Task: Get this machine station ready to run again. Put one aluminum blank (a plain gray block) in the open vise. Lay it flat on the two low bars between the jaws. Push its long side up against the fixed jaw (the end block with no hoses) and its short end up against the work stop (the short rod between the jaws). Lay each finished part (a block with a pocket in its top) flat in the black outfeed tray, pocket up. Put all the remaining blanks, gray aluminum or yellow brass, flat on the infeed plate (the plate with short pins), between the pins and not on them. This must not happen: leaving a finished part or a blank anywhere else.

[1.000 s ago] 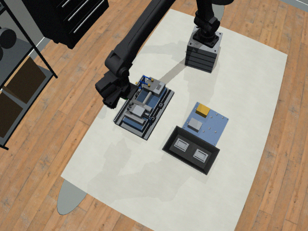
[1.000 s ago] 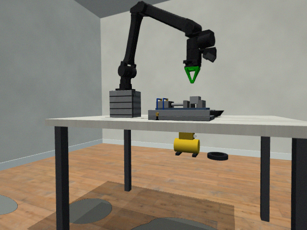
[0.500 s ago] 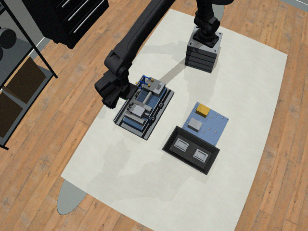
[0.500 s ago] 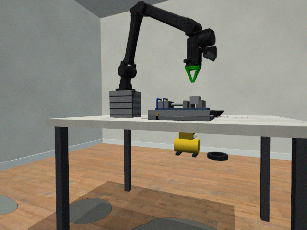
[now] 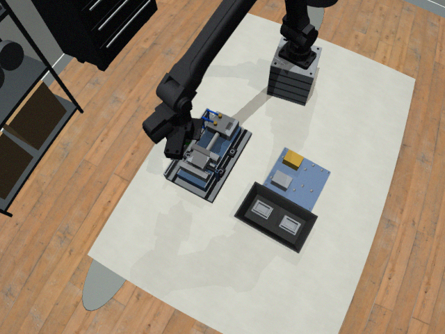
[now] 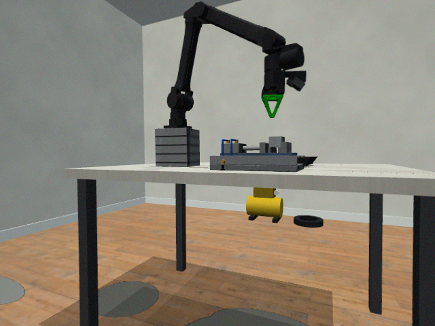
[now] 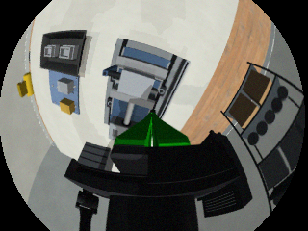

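Observation:
The vise (image 5: 208,154) stands left of centre on the table, its hose end toward the arm's base. A plain gray blank (image 5: 199,157) sits between its jaws; in the side view it (image 6: 276,142) stands above the vise body. I cannot tell whether it touches the fixed jaw or the work stop. My gripper (image 6: 272,113) hangs well above the vise, its green fingers shut on nothing; the wrist view (image 7: 152,130) shows them over the vise (image 7: 141,87). The infeed plate (image 5: 298,177) holds a brass blank (image 5: 293,158) and a gray blank (image 5: 281,179). The black outfeed tray (image 5: 276,216) holds two pocketed parts (image 5: 261,209) (image 5: 289,224), pocket up.
The arm's base pedestal (image 5: 293,78) stands at the back of the table. A shelf rack (image 5: 25,118) and a black tool cabinet (image 5: 96,25) stand off the table to the left. A yellow compressor (image 6: 264,206) and a tyre (image 6: 308,221) lie on the floor below.

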You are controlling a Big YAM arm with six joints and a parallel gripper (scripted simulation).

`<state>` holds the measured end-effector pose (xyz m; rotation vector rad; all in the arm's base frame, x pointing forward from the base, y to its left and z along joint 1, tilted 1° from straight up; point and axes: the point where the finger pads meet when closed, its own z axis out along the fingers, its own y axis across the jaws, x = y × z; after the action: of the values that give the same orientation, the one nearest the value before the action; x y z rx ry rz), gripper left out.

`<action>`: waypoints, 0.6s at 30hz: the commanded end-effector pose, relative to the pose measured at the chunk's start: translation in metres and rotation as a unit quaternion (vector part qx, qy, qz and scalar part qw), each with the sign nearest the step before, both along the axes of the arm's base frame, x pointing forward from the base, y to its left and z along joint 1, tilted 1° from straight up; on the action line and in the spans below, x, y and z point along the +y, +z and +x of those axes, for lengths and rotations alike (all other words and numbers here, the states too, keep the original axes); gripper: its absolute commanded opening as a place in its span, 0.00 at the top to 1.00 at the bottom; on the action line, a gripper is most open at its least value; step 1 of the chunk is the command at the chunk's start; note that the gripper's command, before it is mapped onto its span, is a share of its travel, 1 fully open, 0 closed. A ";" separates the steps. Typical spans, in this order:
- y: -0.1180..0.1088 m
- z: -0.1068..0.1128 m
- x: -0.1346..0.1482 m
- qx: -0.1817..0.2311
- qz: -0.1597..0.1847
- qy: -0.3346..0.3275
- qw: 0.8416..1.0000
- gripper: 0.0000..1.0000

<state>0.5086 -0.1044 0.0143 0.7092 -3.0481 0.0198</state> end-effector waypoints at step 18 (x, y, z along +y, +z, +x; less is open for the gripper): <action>0.008 -0.026 0.035 -0.003 -0.005 0.499 0.867 1.00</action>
<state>0.4813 -0.0740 0.0194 1.8474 -2.5147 0.0239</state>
